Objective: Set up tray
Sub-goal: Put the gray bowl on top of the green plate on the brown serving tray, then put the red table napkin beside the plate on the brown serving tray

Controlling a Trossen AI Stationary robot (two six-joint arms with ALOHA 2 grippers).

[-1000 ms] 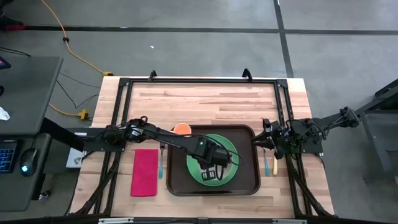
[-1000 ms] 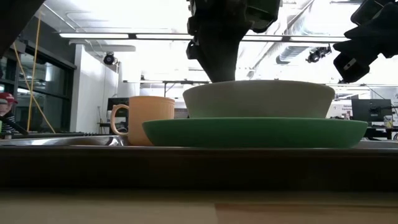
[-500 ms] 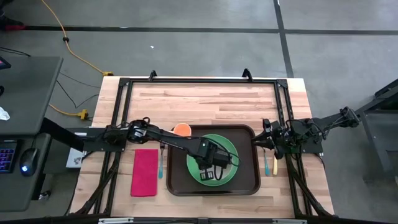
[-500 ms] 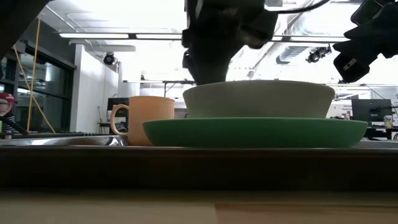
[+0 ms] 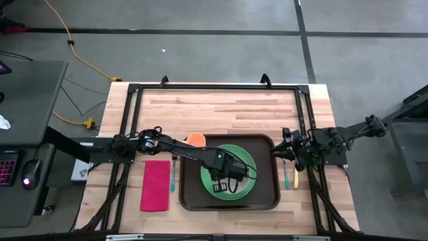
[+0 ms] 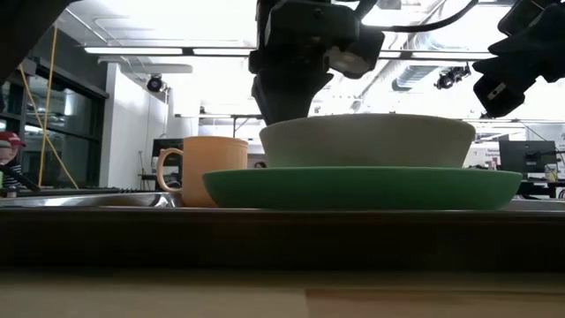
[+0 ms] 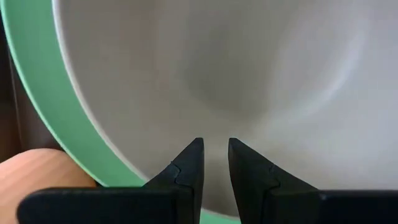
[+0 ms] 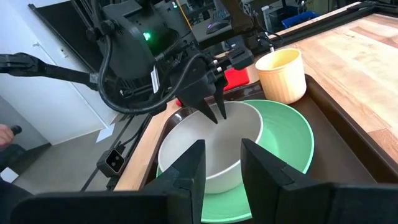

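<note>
Two arms are in view, the left one reaching over the tray (image 5: 267, 194), a dark brown rectangle lying directly beneath its gripper. That left gripper (image 7: 215, 163) hangs just above the white bowl (image 8: 208, 149), fingers parted by a narrow gap and grasping nothing. Under the bowl sits the green plate (image 5: 249, 161), and just beyond it stands the orange cup (image 8: 280, 74) at the tray's corner. Off to the side, the right gripper (image 8: 217, 163) waits past the tray's edge, its fingers spread slightly and empty. Beside the left arm lies a red napkin (image 5: 155, 185).
</note>
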